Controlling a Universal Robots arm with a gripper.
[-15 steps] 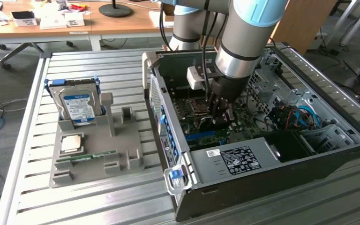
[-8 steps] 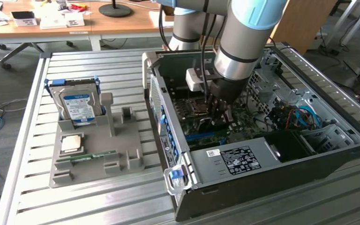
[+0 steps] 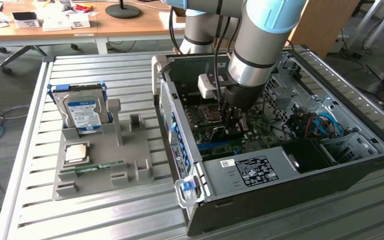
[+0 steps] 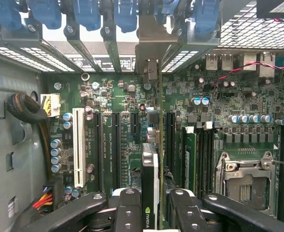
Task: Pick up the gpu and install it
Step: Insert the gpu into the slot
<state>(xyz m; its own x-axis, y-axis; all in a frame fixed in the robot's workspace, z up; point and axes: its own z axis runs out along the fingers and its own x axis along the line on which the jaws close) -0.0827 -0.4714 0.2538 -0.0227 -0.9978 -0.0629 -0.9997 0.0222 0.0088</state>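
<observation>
You are looking at the gripper (image 3: 234, 131) reaching down inside the open computer case (image 3: 352, 150), which is lying on the slatted metal table (image 3: 78, 215). Its fingers (image 4: 127, 212) are clamping the gpu (image 4: 151, 179) edge-on from both sides, and the card is standing upright over the green motherboard (image 4: 127, 101), its thin edge lining up with the black expansion slots (image 4: 114, 145) and its far end pointing toward the metal bracket bay (image 4: 149, 48) at the case wall. Whether it is seating in a slot, you cannot tell. On the exterior view's left, a grey holder tray (image 3: 135, 167) is sitting beside the case, carrying a hard drive (image 3: 84, 112) standing upright.
</observation>
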